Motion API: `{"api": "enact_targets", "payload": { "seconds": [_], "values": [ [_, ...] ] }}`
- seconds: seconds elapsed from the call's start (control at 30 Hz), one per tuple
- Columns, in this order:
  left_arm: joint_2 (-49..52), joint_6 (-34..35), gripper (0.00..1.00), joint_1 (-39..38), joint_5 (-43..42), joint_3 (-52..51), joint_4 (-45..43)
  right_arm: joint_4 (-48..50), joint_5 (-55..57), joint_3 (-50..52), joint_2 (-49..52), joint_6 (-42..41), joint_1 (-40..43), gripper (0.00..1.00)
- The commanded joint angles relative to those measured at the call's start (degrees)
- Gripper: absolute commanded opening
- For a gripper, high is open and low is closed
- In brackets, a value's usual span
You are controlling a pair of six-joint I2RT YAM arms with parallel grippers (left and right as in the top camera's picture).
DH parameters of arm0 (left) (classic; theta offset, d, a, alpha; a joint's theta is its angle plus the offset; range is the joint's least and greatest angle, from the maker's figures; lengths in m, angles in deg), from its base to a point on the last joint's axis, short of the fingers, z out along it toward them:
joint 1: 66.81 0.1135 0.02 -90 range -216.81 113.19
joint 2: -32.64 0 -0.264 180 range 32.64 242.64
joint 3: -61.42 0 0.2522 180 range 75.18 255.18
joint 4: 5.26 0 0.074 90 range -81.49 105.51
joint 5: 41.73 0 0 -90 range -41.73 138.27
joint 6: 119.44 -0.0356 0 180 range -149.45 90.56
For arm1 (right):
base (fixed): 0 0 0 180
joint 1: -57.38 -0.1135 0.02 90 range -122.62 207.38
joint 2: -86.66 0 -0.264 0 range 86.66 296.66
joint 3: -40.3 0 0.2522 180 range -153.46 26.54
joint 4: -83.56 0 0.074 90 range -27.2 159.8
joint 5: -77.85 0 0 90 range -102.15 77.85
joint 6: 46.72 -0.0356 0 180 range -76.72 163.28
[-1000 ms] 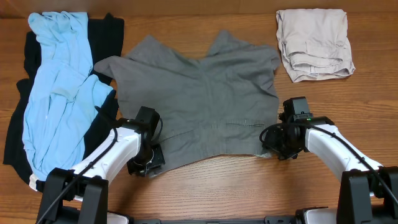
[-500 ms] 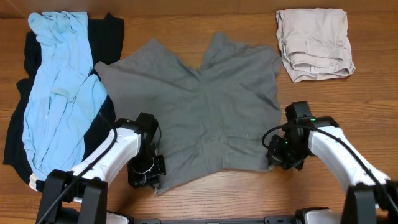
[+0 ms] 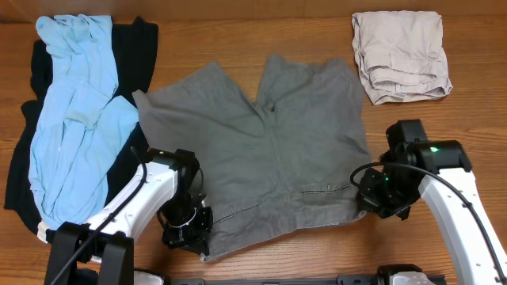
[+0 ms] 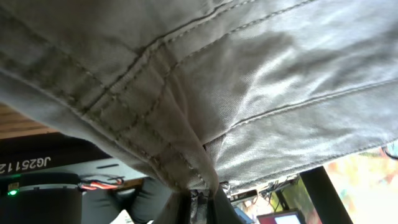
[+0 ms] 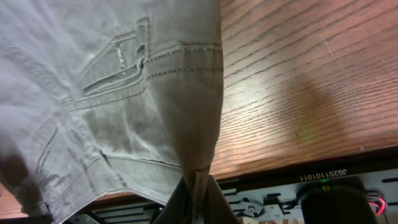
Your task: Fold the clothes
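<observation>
Grey shorts lie spread across the middle of the table, waistband toward the front edge and both legs pointing to the back. My left gripper is shut on the waistband's front left corner. In the left wrist view the grey cloth fills the frame and runs down into the shut left gripper. My right gripper is shut on the front right corner. The right wrist view shows a fold of the shorts pinched in the right gripper, lifted a little above the wood.
A light blue garment lies over a black one at the left side. A folded beige garment sits at the back right. Bare wooden table shows right of the shorts.
Both grippers have shut on the waistband corners and moved apart and toward the front edge. The shorts were drawn forward and now lie flatter and wider.
</observation>
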Motion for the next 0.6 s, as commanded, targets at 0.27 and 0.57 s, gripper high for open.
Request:
{"api": "enact_targets", "payload": {
  "seconds": [0.27,0.57],
  "values": [
    [-8.5,-3.1,0.43,-0.2,-2.3,2.4,0.0,-3.3,0.6,-2.7,-2.8,0.1,0.3,0.66],
    [-9.2,-3.2,0.74,-0.2,-1.6,5.0,-3.3,4.0,-1.0,-3.5,-5.4,0.1,0.3,0.81]
  ]
}}
